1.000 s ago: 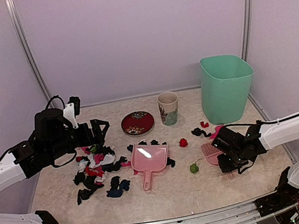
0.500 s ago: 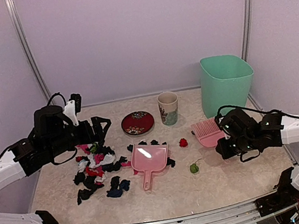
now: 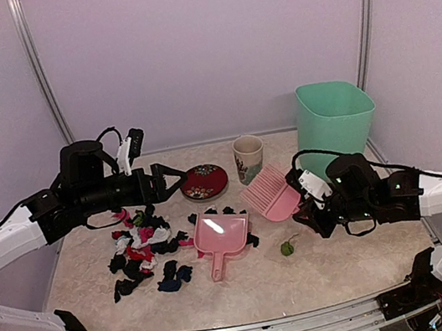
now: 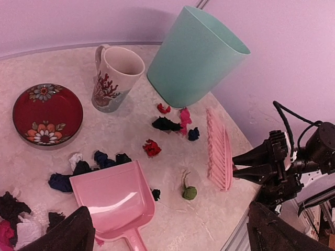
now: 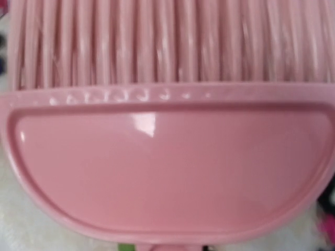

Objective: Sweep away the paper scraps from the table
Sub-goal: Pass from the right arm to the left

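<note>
The paper scraps lie mostly in a black, red, pink and white pile (image 3: 143, 246) on the left of the table (image 3: 348, 267). Loose ones lie round the pink dustpan (image 3: 220, 238), and a green one (image 3: 287, 249) lies right of it. The left wrist view shows the green scrap (image 4: 189, 193), a red one (image 4: 152, 148) and black and pink ones (image 4: 167, 124) by the bin. My left gripper (image 3: 174, 182) is open and empty, held above the pile's far edge. My right gripper (image 3: 308, 206) is shut on the handle of the pink brush (image 3: 270, 193), held tilted above the table; the brush fills the right wrist view (image 5: 167, 157).
A green waste bin (image 3: 334, 129) stands at the back right. A patterned cup (image 3: 249, 159) and a red flowered plate (image 3: 203, 182) sit at the back centre. The dustpan (image 4: 112, 201) lies mouth away from me, handle toward the front rail.
My right gripper has lifted the brush off the table and swung it left, toward the centre. My left gripper has moved right, toward the red plate.
</note>
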